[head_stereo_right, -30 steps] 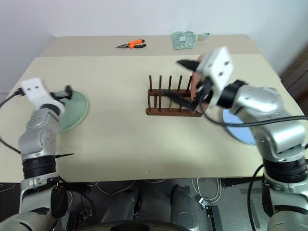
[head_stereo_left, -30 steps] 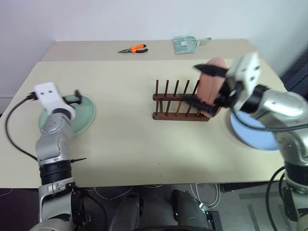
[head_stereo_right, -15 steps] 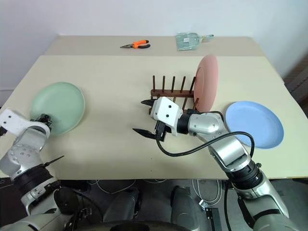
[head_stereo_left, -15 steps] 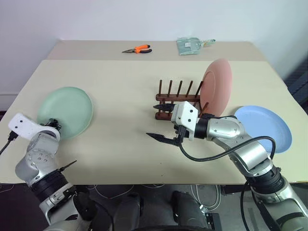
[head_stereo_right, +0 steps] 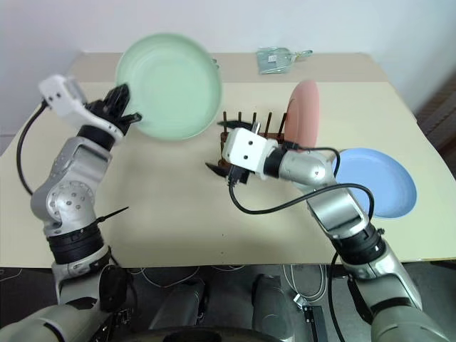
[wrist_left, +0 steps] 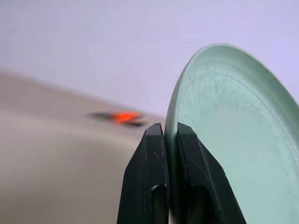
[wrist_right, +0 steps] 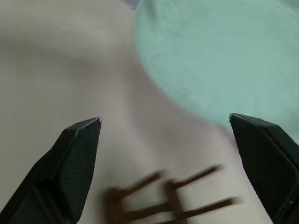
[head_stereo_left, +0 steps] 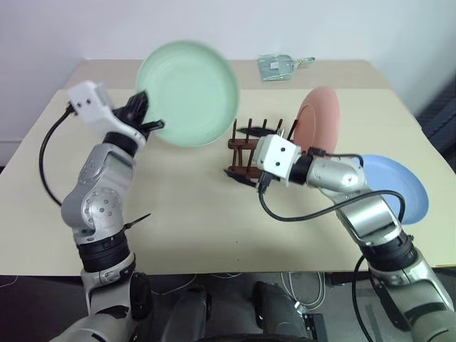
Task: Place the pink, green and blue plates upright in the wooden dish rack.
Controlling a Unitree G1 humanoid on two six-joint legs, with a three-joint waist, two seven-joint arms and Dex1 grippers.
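Up off the table comes the green plate [head_stereo_left: 187, 93]: a second ago it lay flat at the left edge, and now it is held high in the upper middle of the left eye view, tilted with its hollow face toward us, just left of the wooden dish rack [head_stereo_left: 251, 158]. The left gripper [head_stereo_left: 149, 122] has snapped closed on its lower-left rim, and the left wrist view shows both black fingers [wrist_left: 150, 186] pinching the plate's edge between them. At centre frame, the rack holds the pink plate [head_stereo_left: 314, 122] upright at its right end, leaning between the last pegs, with the other slots bare. The blue plate [head_stereo_left: 405, 189] lies flat on the table [head_stereo_left: 185, 206] at the right edge, a little way from the rack. The right gripper [head_stereo_left: 249, 157] has swung back in from the open table and hovers above the left part of the rack, jaws spread wide and holding nothing; its wrist view looks between its two fingers [wrist_right: 74, 163] at the rack's pegs and the green plate beyond. Along the far side of the table, at the top of the frame, a small clear packet [head_stereo_left: 278, 66] rests, and the left wrist view catches orange-handled pliers [wrist_left: 122, 116] as a blur back there.
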